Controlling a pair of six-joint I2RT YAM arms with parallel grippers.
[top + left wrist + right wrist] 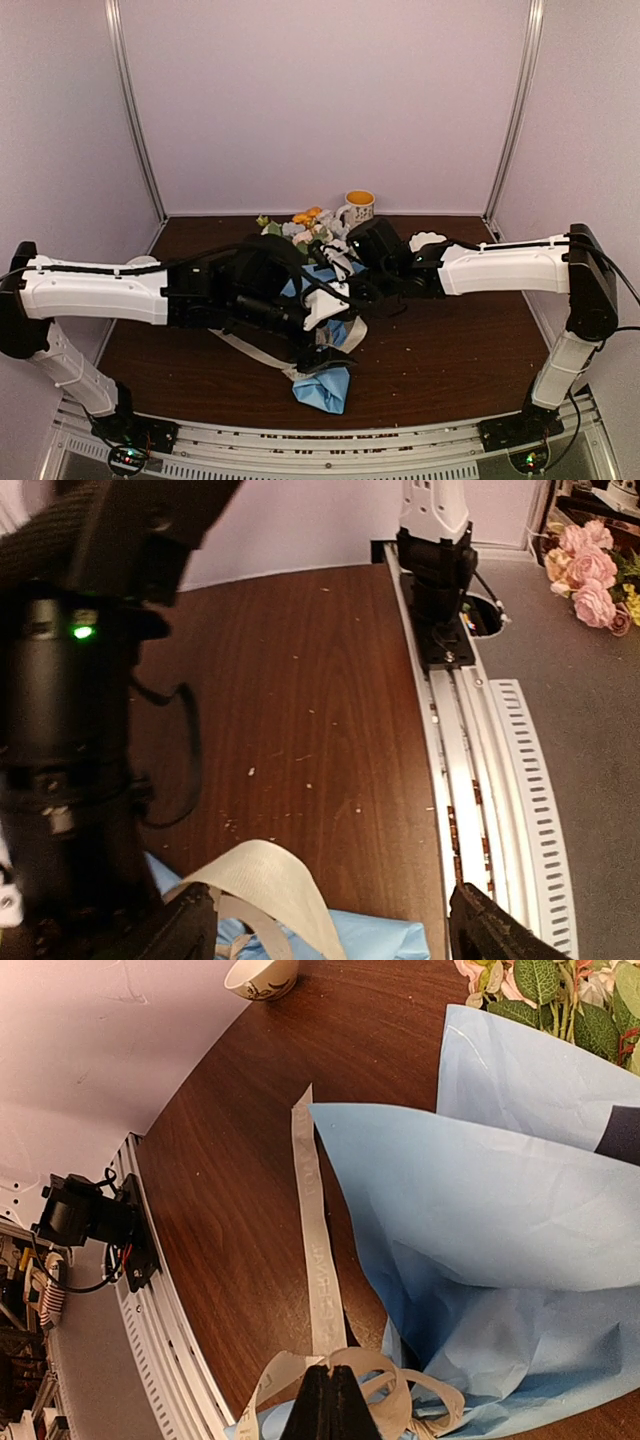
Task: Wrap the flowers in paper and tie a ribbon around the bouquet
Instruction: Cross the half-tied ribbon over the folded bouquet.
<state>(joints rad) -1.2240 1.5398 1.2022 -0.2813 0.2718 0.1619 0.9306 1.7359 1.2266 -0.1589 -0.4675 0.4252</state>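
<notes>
The left gripper (335,922) hangs wide open over the ribbon (270,872). The right gripper (328,1390) pinches the ribbon beside the blue paper (480,1190) round the flowers (555,990).

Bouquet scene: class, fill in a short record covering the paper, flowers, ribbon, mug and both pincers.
paper: light blue, folded around the flowers
flowers: blooms and leaves showing past the paper's edge
ribbon: cream, looped at the paper's narrow end
mug: upright, behind the flowers
left pincer: open, above ribbon and paper
right pincer: shut on ribbon
</notes>
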